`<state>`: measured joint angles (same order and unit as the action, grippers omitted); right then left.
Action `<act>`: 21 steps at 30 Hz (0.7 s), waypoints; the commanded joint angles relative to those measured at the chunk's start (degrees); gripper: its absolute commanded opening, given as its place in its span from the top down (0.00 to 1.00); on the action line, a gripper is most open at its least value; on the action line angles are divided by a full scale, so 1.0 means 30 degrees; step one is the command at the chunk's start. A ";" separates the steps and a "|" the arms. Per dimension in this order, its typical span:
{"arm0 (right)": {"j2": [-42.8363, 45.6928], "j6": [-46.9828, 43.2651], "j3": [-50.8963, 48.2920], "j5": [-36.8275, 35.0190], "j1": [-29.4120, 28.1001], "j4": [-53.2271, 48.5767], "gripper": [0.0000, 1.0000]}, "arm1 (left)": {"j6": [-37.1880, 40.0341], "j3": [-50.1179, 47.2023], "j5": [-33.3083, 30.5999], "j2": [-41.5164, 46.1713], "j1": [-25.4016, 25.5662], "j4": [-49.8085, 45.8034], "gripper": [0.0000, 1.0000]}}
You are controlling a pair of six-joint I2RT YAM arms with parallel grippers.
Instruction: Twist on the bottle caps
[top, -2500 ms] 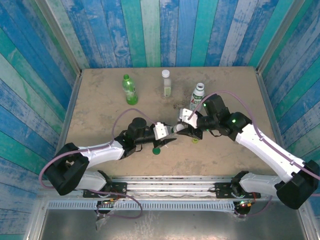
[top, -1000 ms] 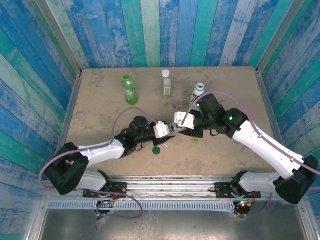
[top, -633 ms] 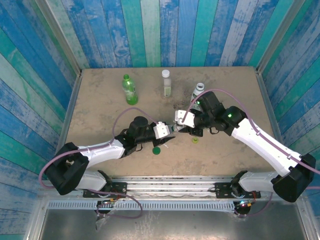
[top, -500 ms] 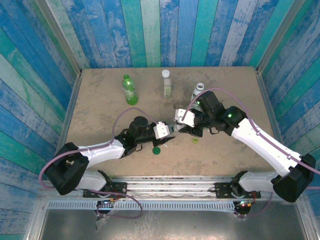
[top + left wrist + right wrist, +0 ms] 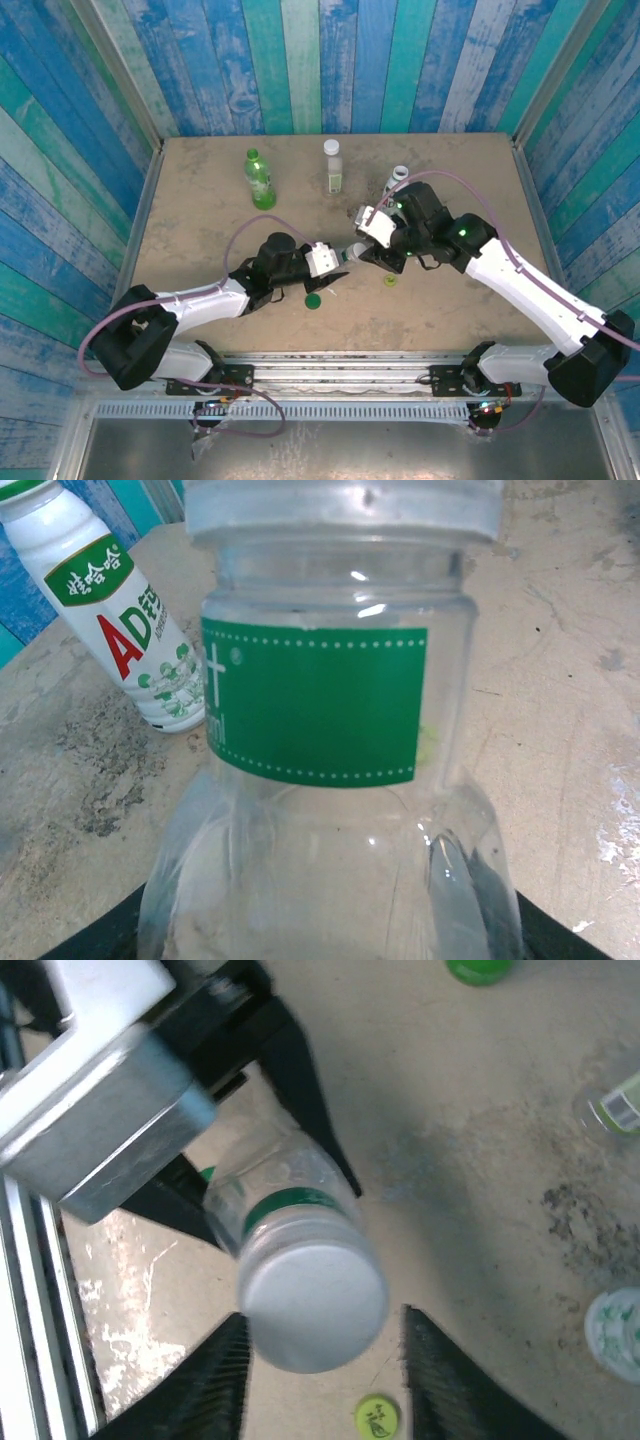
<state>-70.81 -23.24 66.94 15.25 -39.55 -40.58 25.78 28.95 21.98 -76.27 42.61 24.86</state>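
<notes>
Clearance was tightest at the small clear plastic bottle with a green label (image 5: 320, 710), gripped low on its body by the closed jaws of the left gripper (image 5: 334, 264) and tilted, a round white plastic cap (image 5: 315, 1305) sitting on its neck. The right gripper (image 5: 324, 1316) straddled that cap, jaws partly open, with a black finger on each side of it. A yellow-green cap (image 5: 390, 279) lay just right of this bottle and a dark green cap (image 5: 313, 299) near it on the near side. Beyond it stood a white bottle with a green-and-red label (image 5: 110, 610), a second small clear bottle (image 5: 332, 167) and a green translucent bottle (image 5: 258, 178), well apart. The worn brown tabletop (image 5: 200, 230) was ringed by blue-and-green plank walls (image 5: 300, 60).
</notes>
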 commanded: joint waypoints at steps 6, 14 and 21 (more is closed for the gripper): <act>0.3069 0.1185 -0.1746 0.0383 0.0487 0.2698 0.27 | -0.1693 -0.0496 0.1270 0.0923 -0.0280 0.2075 0.45; 0.6213 0.4579 -0.5900 0.4426 0.1478 0.9208 0.26 | -0.4869 -0.0787 0.5155 0.0652 -0.1444 0.5277 0.45; 0.4770 0.5578 -0.6111 0.5348 0.1493 1.1963 0.32 | -0.4861 -0.0481 0.6030 0.0493 -0.1459 0.5000 0.45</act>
<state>-54.83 -9.08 48.18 28.01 -35.38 -10.85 12.34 26.72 37.04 -76.27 38.30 38.22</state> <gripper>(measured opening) 0.690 0.549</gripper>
